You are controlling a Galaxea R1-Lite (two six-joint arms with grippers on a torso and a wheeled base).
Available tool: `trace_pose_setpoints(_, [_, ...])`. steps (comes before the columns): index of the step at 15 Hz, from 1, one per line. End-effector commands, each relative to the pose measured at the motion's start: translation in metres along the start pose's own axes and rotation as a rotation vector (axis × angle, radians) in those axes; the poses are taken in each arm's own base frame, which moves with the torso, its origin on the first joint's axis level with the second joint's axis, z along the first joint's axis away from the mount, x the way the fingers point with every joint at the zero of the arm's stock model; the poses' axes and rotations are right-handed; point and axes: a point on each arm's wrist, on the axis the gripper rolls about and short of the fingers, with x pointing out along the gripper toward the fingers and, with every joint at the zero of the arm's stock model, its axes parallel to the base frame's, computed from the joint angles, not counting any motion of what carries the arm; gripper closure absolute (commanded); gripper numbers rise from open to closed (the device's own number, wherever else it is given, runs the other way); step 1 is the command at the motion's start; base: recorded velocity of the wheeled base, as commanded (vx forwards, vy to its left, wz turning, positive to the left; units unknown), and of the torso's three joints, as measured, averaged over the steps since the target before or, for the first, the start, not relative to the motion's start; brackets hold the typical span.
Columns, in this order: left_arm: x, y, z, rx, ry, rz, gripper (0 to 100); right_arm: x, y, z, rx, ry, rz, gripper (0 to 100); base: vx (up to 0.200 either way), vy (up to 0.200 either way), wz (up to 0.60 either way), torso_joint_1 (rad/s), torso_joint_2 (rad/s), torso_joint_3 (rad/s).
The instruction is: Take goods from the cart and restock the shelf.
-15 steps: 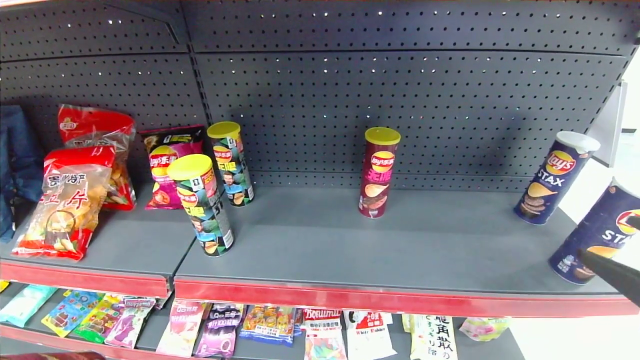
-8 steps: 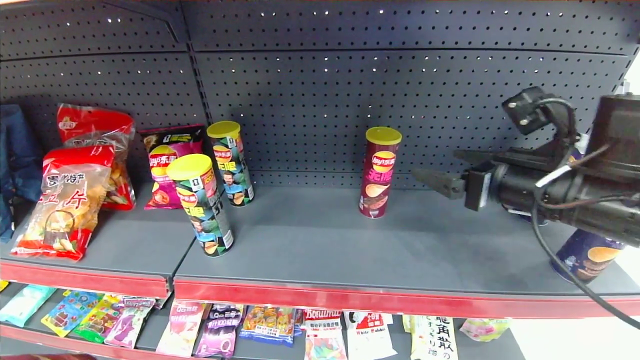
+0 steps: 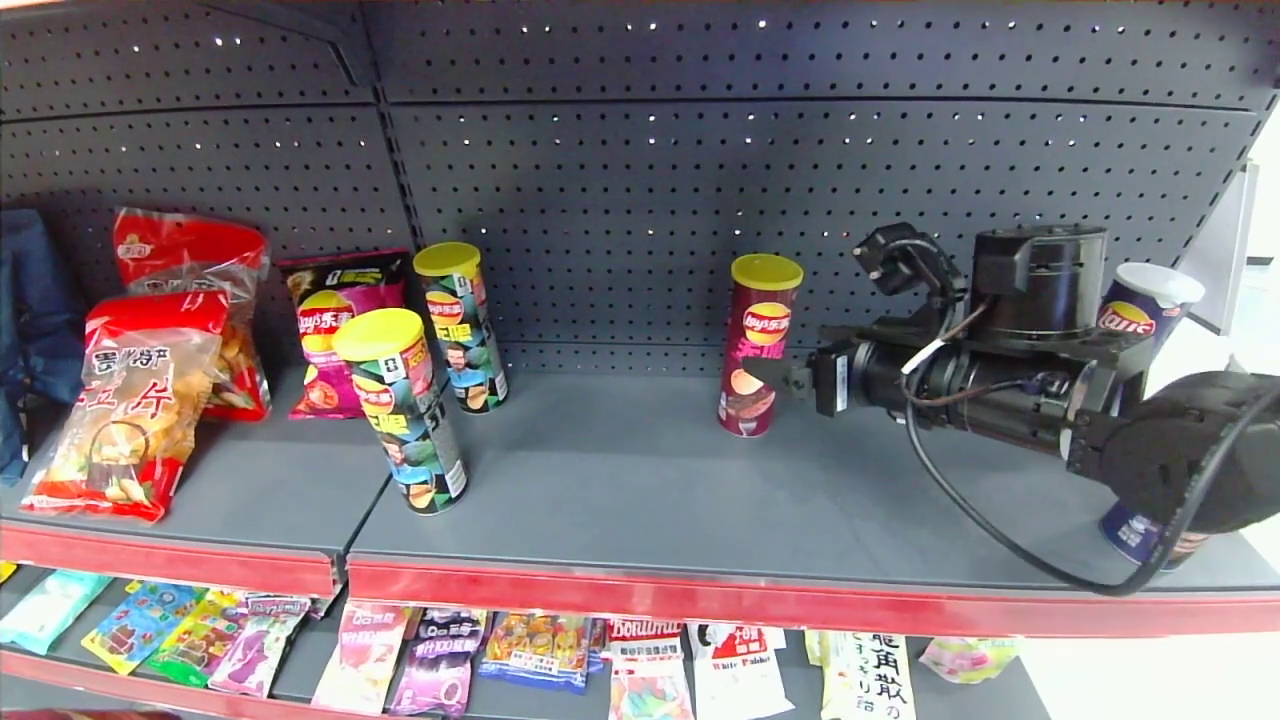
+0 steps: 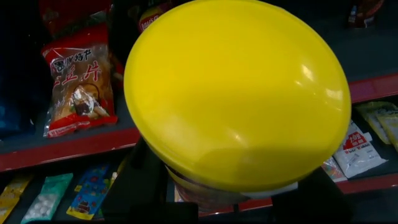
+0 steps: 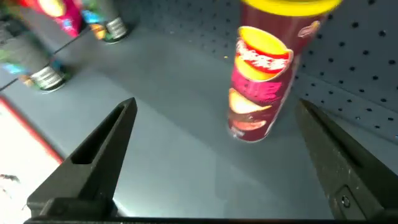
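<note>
The right jaws are spread wide with nothing in them, their dark fingers (image 5: pixel 93 155) held low over the shelf (image 3: pixel 640 480). The maroon can (image 5: pixel 258 81) stands upright just ahead of the gap, nearer one finger than the other, and no contact can be made out. In the head view the right arm (image 3: pixel 1000 390) reaches across the shelf from the right, its tip level with that can's lower half, near the pegboard (image 3: pixel 700 180). The left jaws are closed on the held can (image 4: pixel 236 93), dark fingers flanking its body under the broad yellow lid, out in front of the shelf's red edge. Behind the right arm stand two blue cans, one (image 3: pixel 1145 300) at the back and one (image 3: pixel 1135 530) near the front edge, both partly hidden. Well to the left are two teal cans (image 3: pixel 405 410), upright, then snack bags (image 3: pixel 130 400) leaning at the far left. Small packets (image 3: pixel 640 660) lie on the lower shelf
</note>
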Motion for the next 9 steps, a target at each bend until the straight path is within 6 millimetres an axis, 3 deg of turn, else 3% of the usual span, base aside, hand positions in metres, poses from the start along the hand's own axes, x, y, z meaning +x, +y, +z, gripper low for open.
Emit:
trace_pose_setpoints(1, [0.001,0.000,0.000,-0.001,0.008,-0.001,100,0.018,-0.008,-0.009,0.013,0.009,-0.025,0,0.000,0.000,0.00,0.000,0.00,0.000])
trace_pose_setpoints(4, [0.001,0.000,0.000,-0.001,0.008,-0.001,100,0.026,-0.021,-0.017,0.021,0.022,-0.077,0,0.000,0.000,0.00,0.000,0.00,0.000])
trace_pose_setpoints(9, [0.002,0.000,0.000,-0.002,0.012,-0.002,100,0.043,-0.025,-0.009,0.020,-0.010,-0.102,0,0.000,0.000,0.00,0.000,0.00,0.000])
